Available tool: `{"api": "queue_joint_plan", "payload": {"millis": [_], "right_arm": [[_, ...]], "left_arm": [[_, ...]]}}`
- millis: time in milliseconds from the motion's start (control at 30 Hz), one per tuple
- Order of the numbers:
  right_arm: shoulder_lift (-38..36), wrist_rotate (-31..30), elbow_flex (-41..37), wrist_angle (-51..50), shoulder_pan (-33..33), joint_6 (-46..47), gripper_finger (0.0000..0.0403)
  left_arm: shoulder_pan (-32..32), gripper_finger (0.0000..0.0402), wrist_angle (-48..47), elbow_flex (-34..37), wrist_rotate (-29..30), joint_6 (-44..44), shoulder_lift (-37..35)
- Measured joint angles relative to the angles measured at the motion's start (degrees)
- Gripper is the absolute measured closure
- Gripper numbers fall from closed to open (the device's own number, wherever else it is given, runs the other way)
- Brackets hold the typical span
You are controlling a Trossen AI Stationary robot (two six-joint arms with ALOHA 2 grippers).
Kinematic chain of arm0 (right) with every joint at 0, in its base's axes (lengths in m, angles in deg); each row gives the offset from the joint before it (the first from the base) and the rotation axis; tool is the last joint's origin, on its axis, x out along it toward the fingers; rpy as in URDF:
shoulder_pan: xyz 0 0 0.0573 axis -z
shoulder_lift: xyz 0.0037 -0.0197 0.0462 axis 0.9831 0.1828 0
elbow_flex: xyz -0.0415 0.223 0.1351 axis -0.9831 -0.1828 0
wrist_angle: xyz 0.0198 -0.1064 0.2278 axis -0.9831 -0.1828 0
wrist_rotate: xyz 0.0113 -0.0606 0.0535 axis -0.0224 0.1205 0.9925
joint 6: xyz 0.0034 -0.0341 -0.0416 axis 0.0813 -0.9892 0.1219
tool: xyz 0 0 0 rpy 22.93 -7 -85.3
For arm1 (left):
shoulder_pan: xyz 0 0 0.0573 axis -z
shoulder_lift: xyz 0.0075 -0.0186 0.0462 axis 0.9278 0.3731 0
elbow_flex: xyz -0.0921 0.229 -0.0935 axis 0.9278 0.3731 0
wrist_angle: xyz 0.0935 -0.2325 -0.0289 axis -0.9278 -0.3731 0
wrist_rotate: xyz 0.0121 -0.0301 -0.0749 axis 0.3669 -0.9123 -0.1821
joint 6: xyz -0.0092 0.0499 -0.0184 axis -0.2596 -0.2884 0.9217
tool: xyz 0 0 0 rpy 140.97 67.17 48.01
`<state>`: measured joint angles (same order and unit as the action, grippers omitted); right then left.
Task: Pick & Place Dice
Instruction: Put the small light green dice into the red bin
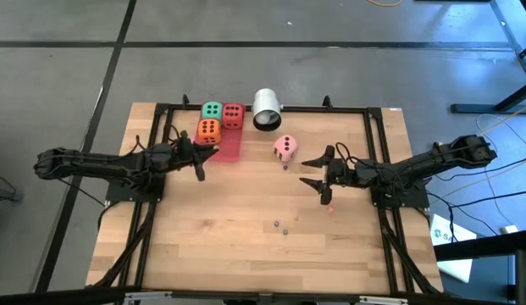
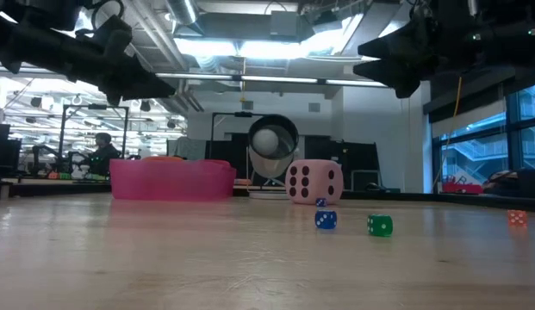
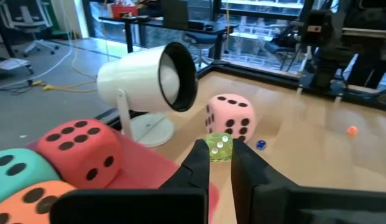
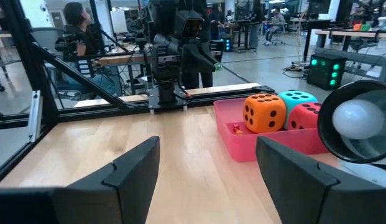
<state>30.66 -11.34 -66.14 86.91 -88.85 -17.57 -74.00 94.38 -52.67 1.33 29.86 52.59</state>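
Note:
The green (image 1: pixel 212 110), red (image 1: pixel 233 115) and orange (image 1: pixel 208 130) dice sit together in the far end of a pink tray (image 1: pixel 229 148). The pink die (image 1: pixel 285 146) rests on the table in front of the white cylinder (image 1: pixel 267 109). My left gripper (image 1: pixel 214 151) hovers over the tray's near edge, shut on a tiny yellow-green die (image 3: pixel 219 148). My right gripper (image 1: pixel 318 170) hangs wide open above the table, to the right of and nearer than the pink die (image 2: pixel 314 182). It holds nothing. My left gripper pinches the tiny yellow-green die (image 3: pixel 219 149) between its two fingertips (image 3: pixel 202 155). The fingers come roughly level from the table's left side. The die is lifted clear, above the pink tray's edge (image 3: pixel 156 167).
Tiny dice lie loose on the table: a blue one (image 2: pixel 326 220), a green one (image 2: pixel 380 226) and an orange one (image 2: pixel 516 218). The white cylinder (image 3: pixel 146 78) stands on a round foot at the far edge. A black frame (image 1: pixel 364 108) borders the table.

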Motion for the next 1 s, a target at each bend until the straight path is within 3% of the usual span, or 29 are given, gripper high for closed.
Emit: {"api": "queue_joint_plan", "payload": {"millis": [367,833,1000], "right_arm": [[0.00,0.21,0.01,-0.04,2.90,-1.03,0.0138],[0.00,0.24,0.02,-0.07,3.58,-1.01,0.0138],[0.00,0.26,0.02,-0.07,3.58,-0.98,0.0138]], "left_arm": [[-8.61,0.0388,-3.92,0.00,-2.47,-2.06,-3.58],[-23.85,0.0388,-8.51,0.00,-18.68,0.91,-4.64],[-27.73,0.0388,-10.22,0.00,-21.37,0.94,-4.57]]}}
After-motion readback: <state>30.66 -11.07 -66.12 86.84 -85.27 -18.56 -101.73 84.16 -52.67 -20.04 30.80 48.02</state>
